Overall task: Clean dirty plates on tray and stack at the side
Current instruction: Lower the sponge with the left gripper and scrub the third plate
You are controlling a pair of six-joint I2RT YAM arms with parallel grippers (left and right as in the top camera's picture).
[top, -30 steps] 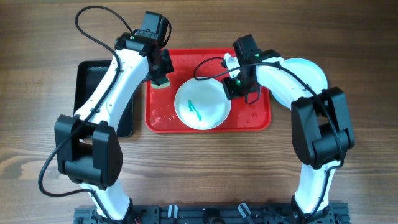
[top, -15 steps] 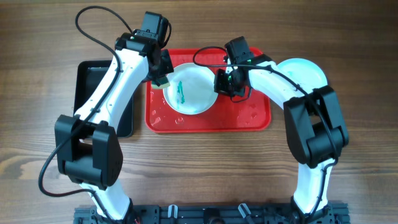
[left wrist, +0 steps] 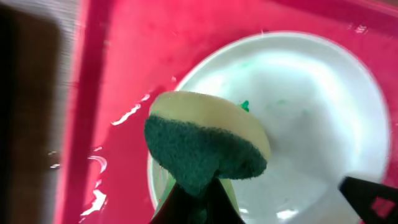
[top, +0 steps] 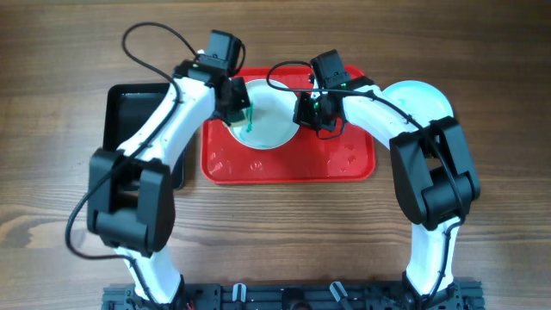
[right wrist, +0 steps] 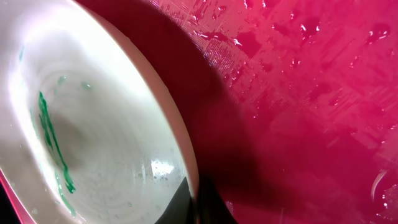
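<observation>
Now, left to right. Black tray [top: 129, 120] sits unchanged at the far left of the tabletop [top: 52, 86]. Left hand [top: 238, 110], pinching a yellow-and-green sponge [left wrist: 205, 146], has swung rightward within the last second. It now hangs over the left part of the white plate [top: 271, 116], close to the green smear [right wrist: 53, 143]; contact cannot be confirmed. The plate has shifted from the centre of the red tray [top: 293, 168] to its upper-left part. It appears tilted, its right rim clamped by the right hand [top: 307, 112]. Judgement: plate is presented for wiping, scrub about to begin, smear not yet removed. A pale plate [top: 426, 95] lies on the tabletop beside the tray at right, partly under the right arm. No brand, label or legible writing in any view.
</observation>
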